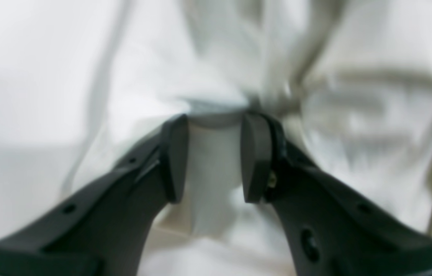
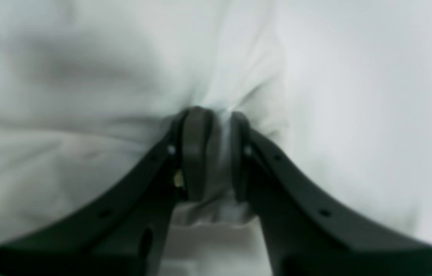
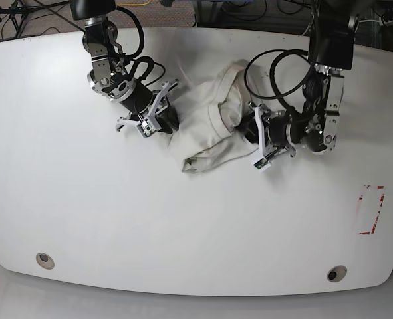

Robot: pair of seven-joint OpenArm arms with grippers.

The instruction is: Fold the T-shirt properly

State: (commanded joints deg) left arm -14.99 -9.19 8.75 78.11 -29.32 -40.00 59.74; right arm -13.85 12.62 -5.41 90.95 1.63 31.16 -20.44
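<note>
The cream T-shirt (image 3: 209,126) lies bunched in a crumpled heap at the middle of the white table (image 3: 116,212), stretched between both arms. In the base view my right gripper (image 3: 170,120) meets the heap's left edge. Up close, the right gripper (image 2: 216,153) is shut, with a fold of the T-shirt (image 2: 124,76) pinched between its black fingers (image 2: 197,153). My left gripper (image 3: 251,130) is at the heap's right side. In the left wrist view that gripper (image 1: 214,157) holds a thick bunch of the T-shirt (image 1: 354,115) between its pads (image 1: 254,161). No logo patch shows.
A red rectangular outline (image 3: 371,209) is marked on the table at the right. Two round holes (image 3: 44,260) (image 3: 336,273) sit near the front edge. Black cables (image 3: 276,73) loop above the left arm, and more gear lies beyond the far edge.
</note>
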